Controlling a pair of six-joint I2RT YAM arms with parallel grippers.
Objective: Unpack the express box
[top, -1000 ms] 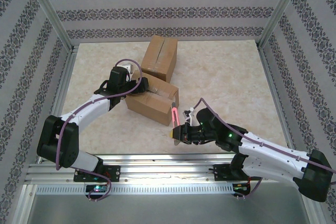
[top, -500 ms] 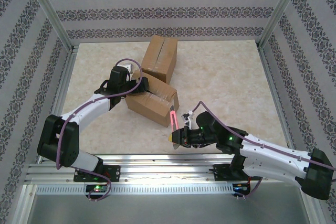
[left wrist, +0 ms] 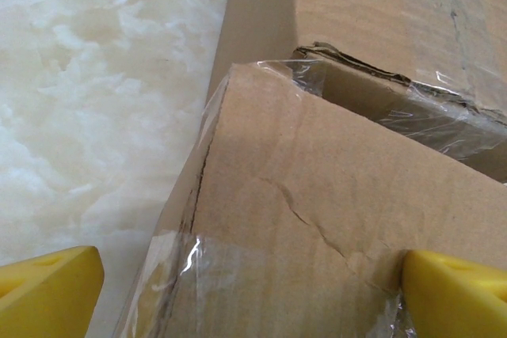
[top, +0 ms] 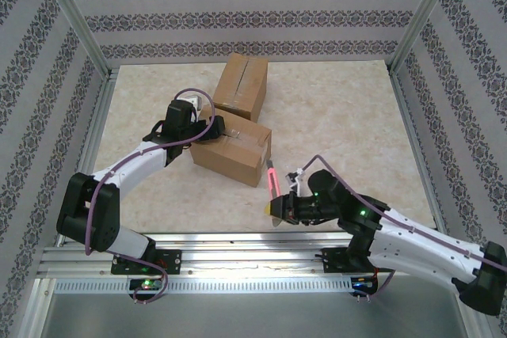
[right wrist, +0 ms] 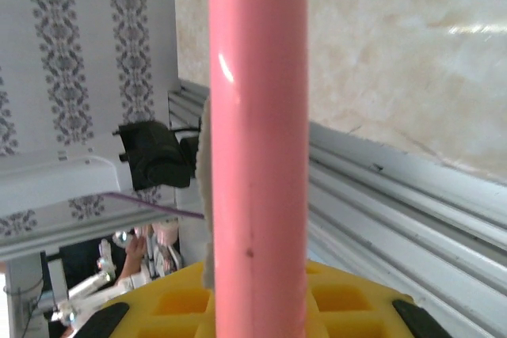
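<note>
The right gripper [top: 277, 208] is clamping its jaws together on a slim pink tool [top: 272, 177]. In the right wrist view the tool is running straight up from between the yellow fingertips [right wrist: 158, 306], with the table's metal edge rail [right wrist: 396, 203] lying behind it. From above, the tool's free end is pointing away from the arm bases and sitting just beside the near right corner of the express box [top: 234, 152]; whether it is touching the cardboard I cannot tell. The left gripper [left wrist: 253, 298] is holding its jaws wide apart, one yellow fingertip [left wrist: 49, 290] hanging over the marble-patterned table [top: 341, 116] and the other pressing against the box's top face, so the jaws are straddling the box's far left corner. Clear tape is wrapping that corner and a crease is running across the cardboard. The express box is lying in the middle of the table. A second cardboard box [top: 242, 85] is standing just behind it, and the two look to be touching.
</note>
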